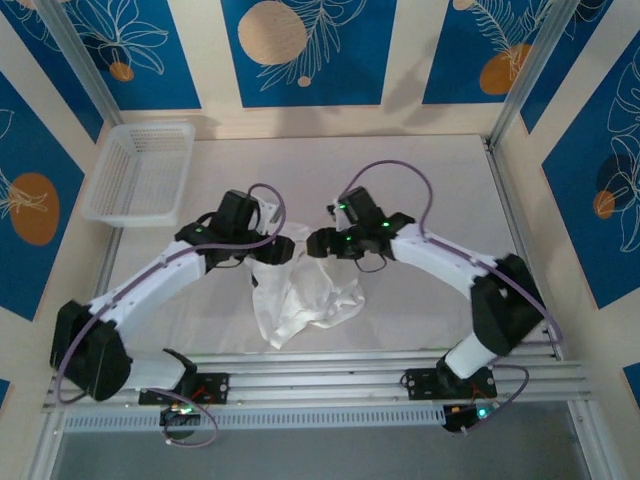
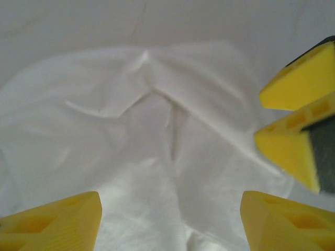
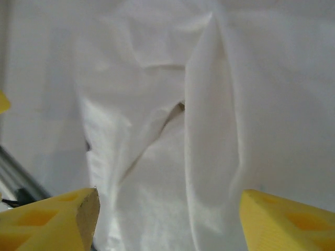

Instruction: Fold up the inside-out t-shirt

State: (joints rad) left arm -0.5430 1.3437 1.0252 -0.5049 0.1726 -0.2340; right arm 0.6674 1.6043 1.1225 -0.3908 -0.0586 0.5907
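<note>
My left pincer (image 2: 170, 206) hangs spread wide over the inside-out t-shirt (image 1: 300, 295). My right pincer (image 3: 170, 206) is spread wide above it too. The shirt lies crumpled on the table (image 1: 430, 190), between my arms.

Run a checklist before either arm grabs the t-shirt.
1. Left gripper open and empty: ok.
2. Right gripper open and empty: ok.
3. T-shirt spread flat on the table: not ok, it lies bunched and creased.
4. T-shirt apart from the mesh basket: ok.
5. Sleeves and hem told apart for a grasp: cannot tell.
</note>
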